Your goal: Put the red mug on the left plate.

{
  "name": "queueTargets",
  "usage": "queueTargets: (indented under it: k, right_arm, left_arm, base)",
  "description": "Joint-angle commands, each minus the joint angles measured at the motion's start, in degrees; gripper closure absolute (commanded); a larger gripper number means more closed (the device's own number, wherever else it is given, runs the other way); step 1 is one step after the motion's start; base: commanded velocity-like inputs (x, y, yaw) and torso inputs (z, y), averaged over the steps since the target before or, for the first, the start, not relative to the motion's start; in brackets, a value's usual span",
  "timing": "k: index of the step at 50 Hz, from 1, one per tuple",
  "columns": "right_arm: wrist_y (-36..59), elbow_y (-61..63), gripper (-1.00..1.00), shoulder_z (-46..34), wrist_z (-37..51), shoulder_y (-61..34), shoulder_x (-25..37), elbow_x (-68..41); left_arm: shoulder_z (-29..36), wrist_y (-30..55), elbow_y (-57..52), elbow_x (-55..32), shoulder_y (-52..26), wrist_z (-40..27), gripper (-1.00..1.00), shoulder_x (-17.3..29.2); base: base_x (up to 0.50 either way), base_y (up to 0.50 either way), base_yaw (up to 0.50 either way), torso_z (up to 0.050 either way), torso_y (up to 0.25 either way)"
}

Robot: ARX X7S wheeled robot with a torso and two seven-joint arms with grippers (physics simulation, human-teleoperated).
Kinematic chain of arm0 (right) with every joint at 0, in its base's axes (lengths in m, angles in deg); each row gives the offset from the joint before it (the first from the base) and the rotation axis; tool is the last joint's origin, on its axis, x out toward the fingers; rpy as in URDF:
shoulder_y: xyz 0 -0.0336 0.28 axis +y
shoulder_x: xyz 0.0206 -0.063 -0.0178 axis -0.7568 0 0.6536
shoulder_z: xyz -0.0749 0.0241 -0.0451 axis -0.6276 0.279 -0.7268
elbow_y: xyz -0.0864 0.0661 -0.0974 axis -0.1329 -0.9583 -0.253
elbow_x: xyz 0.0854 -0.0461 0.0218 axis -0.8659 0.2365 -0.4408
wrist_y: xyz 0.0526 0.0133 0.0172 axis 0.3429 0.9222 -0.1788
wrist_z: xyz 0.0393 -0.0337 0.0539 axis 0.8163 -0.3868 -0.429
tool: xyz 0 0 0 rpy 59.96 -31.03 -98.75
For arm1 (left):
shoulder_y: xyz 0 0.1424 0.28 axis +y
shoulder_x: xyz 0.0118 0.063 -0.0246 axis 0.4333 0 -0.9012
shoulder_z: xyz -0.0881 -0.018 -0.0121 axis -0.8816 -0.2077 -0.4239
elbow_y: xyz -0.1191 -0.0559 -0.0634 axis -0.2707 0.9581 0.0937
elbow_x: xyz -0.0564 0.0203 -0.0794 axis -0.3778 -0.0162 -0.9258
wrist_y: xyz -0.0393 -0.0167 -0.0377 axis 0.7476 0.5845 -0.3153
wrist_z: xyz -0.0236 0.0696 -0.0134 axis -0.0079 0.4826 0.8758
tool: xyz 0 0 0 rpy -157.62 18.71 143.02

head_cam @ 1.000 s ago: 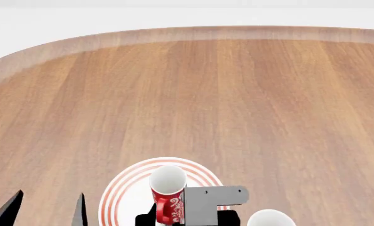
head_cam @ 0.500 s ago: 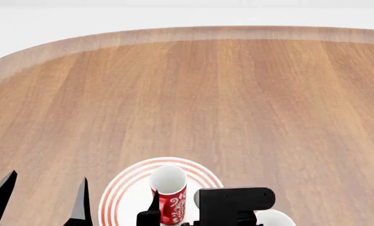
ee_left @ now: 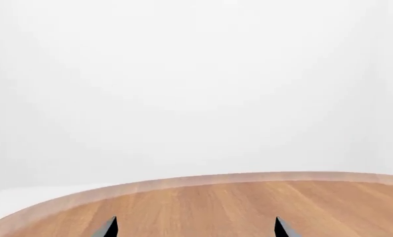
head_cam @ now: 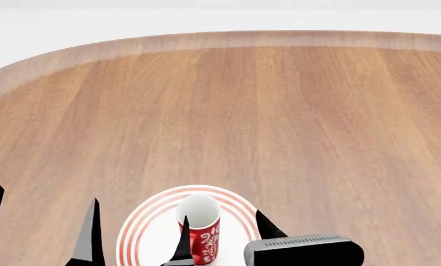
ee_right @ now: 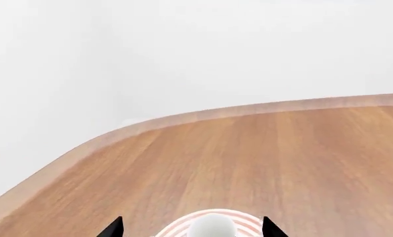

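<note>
The red mug stood upright on the left plate, my right gripper spread wide, a finger on either side of it. My left gripper hung apart beside the plate. I judged the mug light, rigid, glazed-slick; best gripped across its body

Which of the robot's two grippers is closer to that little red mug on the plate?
The right. The right gripper is open with its fingers either side of the red mug, which stands on the plate. The left gripper is open too, off to the plate's left.
</note>
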Motion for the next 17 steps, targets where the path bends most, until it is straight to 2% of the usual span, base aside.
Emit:
queueTargets:
  k: [1, 3, 4, 7, 11, 17]
  right_arm:
    - [-1.48, 6.99, -1.00, 0.60, 1.39, 2.46, 2.77, 0.91]
    - [-1.53, 7.54, -1.00, 0.59, 1.57, 2.66, 2.97, 0.99]
    - [-1.70, 8.72, -1.00, 0.70, 2.03, 3.05, 3.40, 1.41]
    - [-2.10, 9.34, -1.00, 0.87, 2.47, 3.41, 3.53, 2.04]
    - [-2.18, 10.94, -1.00, 0.52, 2.55, 3.97, 4.09, 2.37]
    - [-2.65, 12.89, -1.00, 0.65, 3.18, 4.92, 5.01, 3.23]
  left_arm:
    - [16.68, -8.63, -2.48, -9.68, -14.23, -17.87, -1.00, 11.29]
    - [23.48, -12.41, -2.47, -10.97, -19.57, -22.39, -1.00, 13.85]
    - [28.95, -14.92, -2.49, -11.44, -24.22, -25.55, -1.00, 15.33]
    - [40.14, -19.50, -2.48, -11.64, -33.26, -31.65, -1.00, 17.43]
    - [47.21, -23.02, -2.45, -11.74, -38.89, -35.06, -1.00, 18.00]
    - [61.12, -28.54, -2.48, -11.12, -50.44, -41.82, -1.00, 18.08]
  base:
    - [0.00, 0.00, 0.00, 0.000, 0.000]
    - [0.00, 0.00, 0.00, 0.000, 0.000]
    - [0.00, 0.00, 0.00, 0.000, 0.000]
    - [0.00, 0.00, 0.00, 0.000, 0.000]
    - [0.00, 0.00, 0.00, 0.000, 0.000]
    - [0.00, 0.00, 0.00, 0.000, 0.000]
